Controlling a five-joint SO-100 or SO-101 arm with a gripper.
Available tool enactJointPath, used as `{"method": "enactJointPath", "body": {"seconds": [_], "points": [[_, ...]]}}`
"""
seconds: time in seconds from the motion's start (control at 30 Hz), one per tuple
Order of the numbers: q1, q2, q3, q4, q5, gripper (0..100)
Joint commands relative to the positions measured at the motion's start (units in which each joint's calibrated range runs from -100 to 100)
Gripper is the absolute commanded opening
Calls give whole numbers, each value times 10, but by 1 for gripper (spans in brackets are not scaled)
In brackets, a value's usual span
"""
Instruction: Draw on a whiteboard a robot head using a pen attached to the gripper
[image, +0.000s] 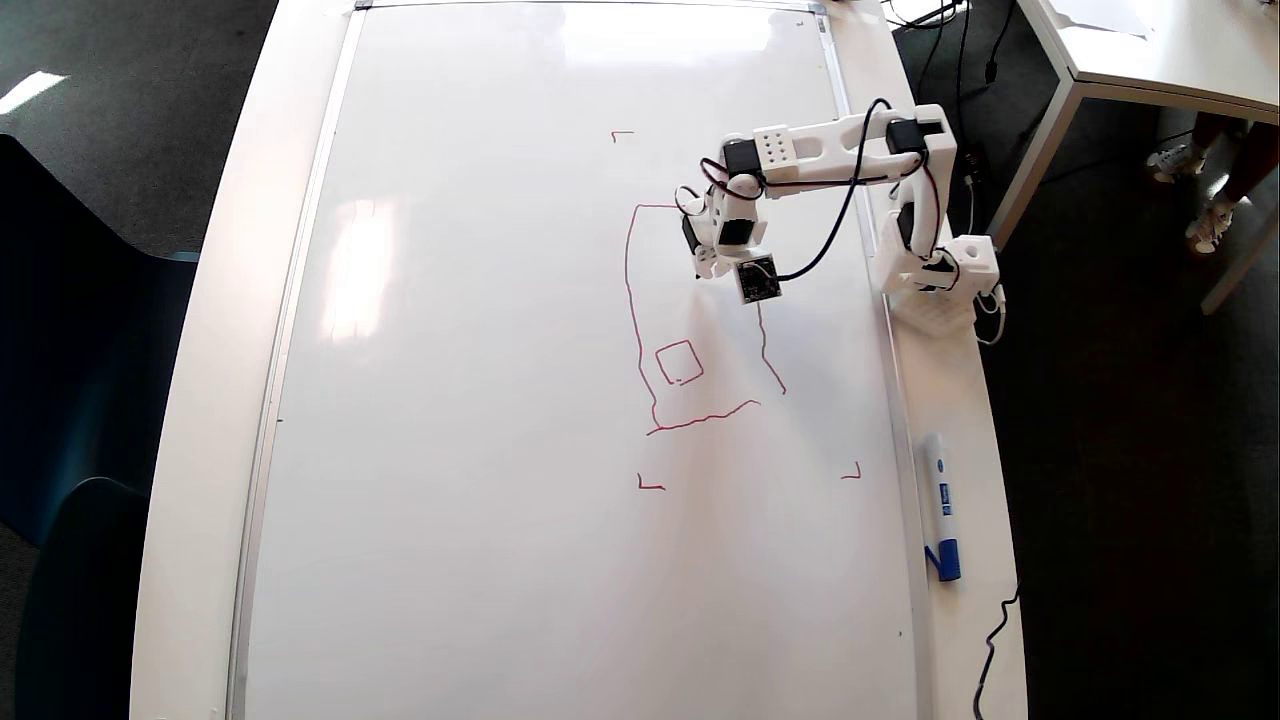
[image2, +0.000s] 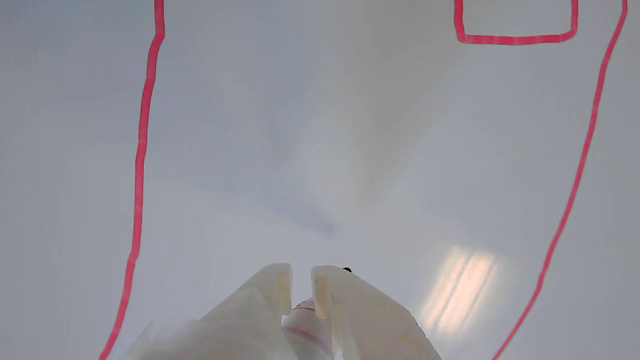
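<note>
The whiteboard (image: 480, 400) fills most of the overhead view. On it is the robot head (image: 632, 300), a wobbly red outline with one small square (image: 679, 362) inside near its lower left. My white gripper (image: 706, 262) hangs over the outline's upper right part and hides the pen there. In the wrist view the gripper (image2: 301, 281) comes in from the bottom edge, shut on the pen (image2: 306, 325), whose white barrel with red rings shows between the fingers (image2: 272, 292). The outline's sides (image2: 141, 150) run up left and right, and the square's lower edge (image2: 515, 38) sits at the top.
Small red corner marks (image: 650, 485) sit around the drawing. A white marker with a blue cap (image: 940, 505) lies on the table strip right of the board. The arm's base (image: 940, 275) stands at the board's right edge. A white table (image: 1160, 50) is at top right.
</note>
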Motion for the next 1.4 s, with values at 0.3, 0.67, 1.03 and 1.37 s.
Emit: {"method": "enactJointPath", "body": {"seconds": [0.3, 0.67, 1.03, 1.37], "points": [[6, 24, -23, -26, 3, 1], [6, 60, -59, -36, 2, 1], [31, 96, -115, -35, 14, 1], [66, 87, -107, -26, 41, 1]]}}
